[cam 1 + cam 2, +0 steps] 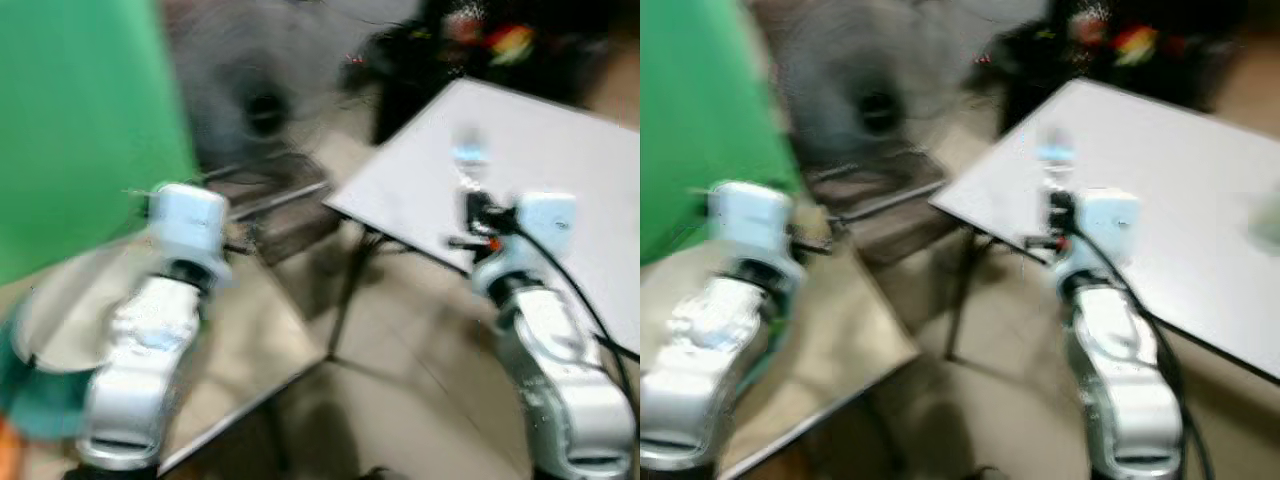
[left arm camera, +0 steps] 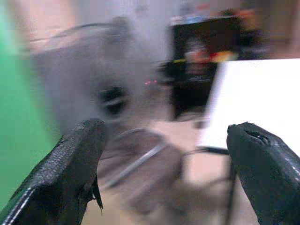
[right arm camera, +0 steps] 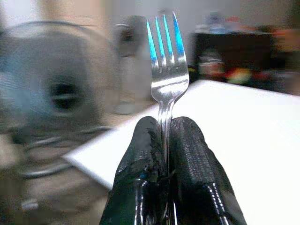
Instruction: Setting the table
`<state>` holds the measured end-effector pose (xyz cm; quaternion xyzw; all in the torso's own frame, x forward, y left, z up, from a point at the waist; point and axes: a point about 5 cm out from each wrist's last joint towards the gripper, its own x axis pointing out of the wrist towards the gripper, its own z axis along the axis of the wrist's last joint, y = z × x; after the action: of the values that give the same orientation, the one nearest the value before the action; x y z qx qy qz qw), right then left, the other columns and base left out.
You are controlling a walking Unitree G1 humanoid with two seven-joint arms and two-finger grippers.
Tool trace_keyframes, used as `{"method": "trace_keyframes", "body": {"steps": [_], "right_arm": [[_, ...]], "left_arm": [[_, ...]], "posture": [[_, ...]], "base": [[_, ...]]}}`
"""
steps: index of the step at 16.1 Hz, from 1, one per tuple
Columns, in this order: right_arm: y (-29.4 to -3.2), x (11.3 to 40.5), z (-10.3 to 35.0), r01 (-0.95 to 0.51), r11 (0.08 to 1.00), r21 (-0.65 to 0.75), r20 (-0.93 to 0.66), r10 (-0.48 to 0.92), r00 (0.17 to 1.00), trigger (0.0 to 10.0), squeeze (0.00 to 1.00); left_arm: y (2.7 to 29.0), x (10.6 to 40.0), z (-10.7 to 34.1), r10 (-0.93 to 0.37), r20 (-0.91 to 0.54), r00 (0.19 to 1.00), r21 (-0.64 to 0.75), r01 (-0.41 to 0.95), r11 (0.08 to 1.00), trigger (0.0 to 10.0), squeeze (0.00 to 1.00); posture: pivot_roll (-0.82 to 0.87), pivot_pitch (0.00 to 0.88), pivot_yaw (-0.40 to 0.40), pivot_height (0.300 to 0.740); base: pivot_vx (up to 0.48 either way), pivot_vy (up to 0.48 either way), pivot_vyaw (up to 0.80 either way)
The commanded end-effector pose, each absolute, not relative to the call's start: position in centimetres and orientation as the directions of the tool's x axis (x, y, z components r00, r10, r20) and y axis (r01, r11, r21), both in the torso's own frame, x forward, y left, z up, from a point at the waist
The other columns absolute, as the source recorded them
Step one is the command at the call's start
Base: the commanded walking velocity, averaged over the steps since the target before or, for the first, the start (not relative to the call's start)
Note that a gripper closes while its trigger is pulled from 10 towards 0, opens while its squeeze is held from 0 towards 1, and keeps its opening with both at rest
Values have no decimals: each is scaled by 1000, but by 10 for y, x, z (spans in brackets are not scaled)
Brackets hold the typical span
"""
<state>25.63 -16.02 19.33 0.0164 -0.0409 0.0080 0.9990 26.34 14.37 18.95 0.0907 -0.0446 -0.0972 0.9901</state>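
fork held up at the table's edge

the right gripper (image 3: 166,140) has its two black fingers pressed tight on a fork (image 3: 166,61), tines up, centre of the right wrist frame. behind it, at right, lies the white table (image 1: 560,170). the left gripper (image 2: 164,154) hangs with fingers spread wide, a blurred round fan (image 2: 110,93) between them, green backdrop (image 1: 80,120) at upper left.

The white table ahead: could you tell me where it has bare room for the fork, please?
The white table looks bare from its near corner, past the fork in the right gripper, across the middle. One blurred pale thing sits well in on it, at the right edge of view. The left gripper is open, with a fan beyond it.
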Motion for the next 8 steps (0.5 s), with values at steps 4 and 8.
{"method": "trace_keyframes", "body": {"steps": [4, 8], "right_arm": [[-156, 255, 196, -25, 999, 45, 88, 21, 996, 10000, 0], [-160, 256, 189, -2, 999, 36, 25, 2, 1000, 10000, 0]], "left_arm": [[150, 265, 191, -189, 80, 979, 210, 169, 963, 10000, 0], [155, 266, 186, -149, 60, 987, 206, 134, 969, 10000, 0]], "posture": [[-131, 0, 30, 740], [-136, 0, 34, 740]], "base": [[0, -308, -800], [0, -137, -800]]}}
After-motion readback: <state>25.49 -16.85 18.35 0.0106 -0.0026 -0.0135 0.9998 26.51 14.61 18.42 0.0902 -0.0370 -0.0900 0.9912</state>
